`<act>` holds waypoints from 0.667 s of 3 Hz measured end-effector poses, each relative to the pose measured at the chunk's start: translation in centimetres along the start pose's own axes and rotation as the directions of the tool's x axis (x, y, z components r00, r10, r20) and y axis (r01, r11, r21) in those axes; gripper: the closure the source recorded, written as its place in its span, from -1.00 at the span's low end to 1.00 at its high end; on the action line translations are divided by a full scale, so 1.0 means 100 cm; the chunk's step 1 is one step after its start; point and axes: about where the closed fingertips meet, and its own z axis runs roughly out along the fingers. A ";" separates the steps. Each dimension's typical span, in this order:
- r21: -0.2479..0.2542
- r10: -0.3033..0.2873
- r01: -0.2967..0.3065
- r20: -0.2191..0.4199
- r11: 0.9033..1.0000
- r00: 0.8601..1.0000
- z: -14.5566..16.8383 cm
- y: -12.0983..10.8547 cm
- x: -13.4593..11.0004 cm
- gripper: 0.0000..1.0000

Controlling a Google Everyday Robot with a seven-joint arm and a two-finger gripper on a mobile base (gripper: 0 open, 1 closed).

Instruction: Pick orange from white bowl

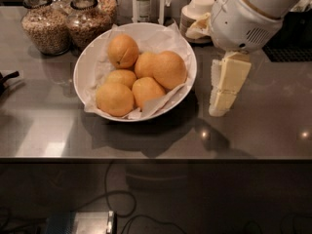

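Note:
The white bowl (pixel 86 62), wide, shallow and lined with crinkled white paper, sits on the grey counter at centre left. It holds several yellow-orange fruits. The orange (pixel 169 69), the largest one with plain skin, lies at the bowl's right side, resting on the others. An orange with a dark crease (pixel 123 51) lies at the back. My gripper (pixel 218 108), cream coloured, hangs down from the white arm (pixel 241 18) just right of the bowl's rim. Its tips are well above the counter and it holds nothing.
Two glass jars of grain (pixel 45 26) (pixel 90 23) stand behind the bowl at the left. Upturned small white bowls on stacked saucers (pixel 197 11) and a bottle (pixel 143 1) stand at the back. A black object (pixel 7 79) is at the left edge. The counter's front edge runs below the bowl.

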 end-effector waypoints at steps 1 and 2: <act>-0.031 -0.081 0.083 0.059 0.996 0.995 0.017 -0.029 -0.041 -1.00; -0.070 -0.083 0.092 0.116 0.993 0.990 0.038 -0.065 -0.063 -1.00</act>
